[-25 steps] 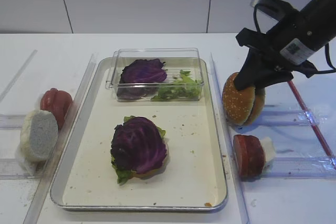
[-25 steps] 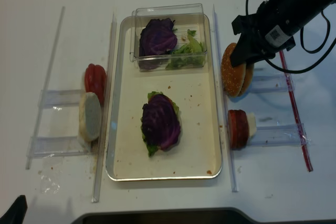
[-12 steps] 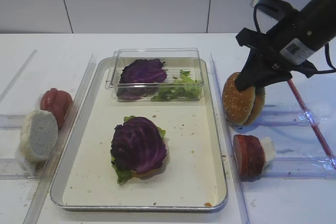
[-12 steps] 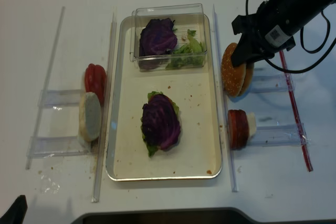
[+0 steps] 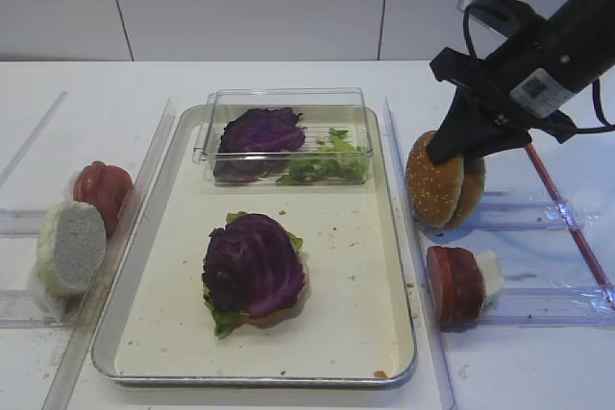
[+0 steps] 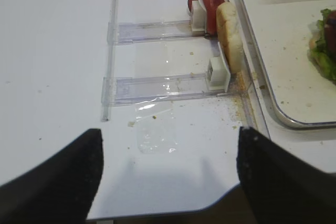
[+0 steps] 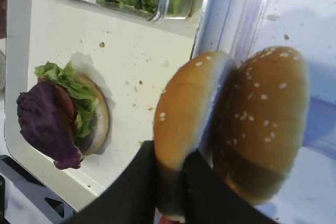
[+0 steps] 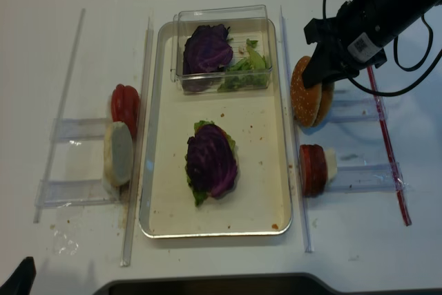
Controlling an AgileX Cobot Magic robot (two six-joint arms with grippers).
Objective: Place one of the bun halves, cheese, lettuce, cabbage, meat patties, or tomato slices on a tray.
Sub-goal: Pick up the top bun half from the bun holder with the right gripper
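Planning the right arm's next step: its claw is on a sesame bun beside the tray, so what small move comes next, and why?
Probably lift straight up. The right claw is shut on the nearer sesame bun top, which stands on edge against a second bun outside the tray; rising first should free it.

Golden-brown bun top [image 7: 191, 124] (pale sesame specks), dark purple cabbage [image 5: 253, 264], cream tray [image 5: 356, 285] with silvery rim.
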